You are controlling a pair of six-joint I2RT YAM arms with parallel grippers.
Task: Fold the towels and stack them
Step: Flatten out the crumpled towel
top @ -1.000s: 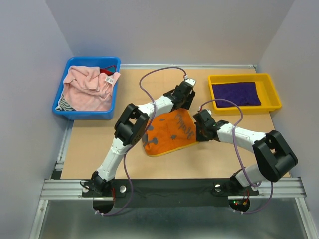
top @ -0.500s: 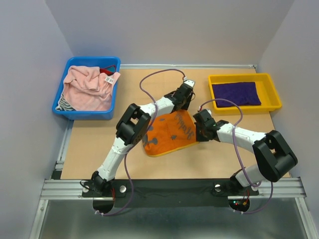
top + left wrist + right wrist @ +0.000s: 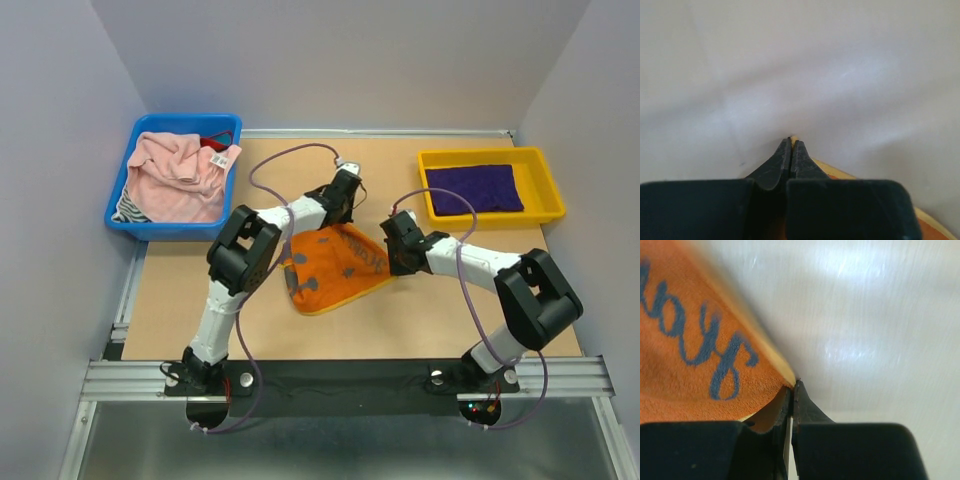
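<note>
Tally: towels, containers, arms.

Towels, three in plain sight: one orange towel (image 3: 335, 268) with blue lettering, one dark purple towel (image 3: 472, 187), one pale pink towel (image 3: 175, 175). Other cloth: one striped piece (image 3: 128, 207). One small red item (image 3: 215, 143), kind not clear. Containers, two: one blue bin (image 3: 185, 120), one yellow tray (image 3: 480, 153). Arms, two, both white and black: left arm (image 3: 232, 262), right arm (image 3: 530, 300). Grippers, two, one per arm: left gripper (image 3: 791, 142), right gripper (image 3: 792, 385); two dark fingers on each, four in all. Tables, one: a single brown table (image 3: 450, 310).
</note>
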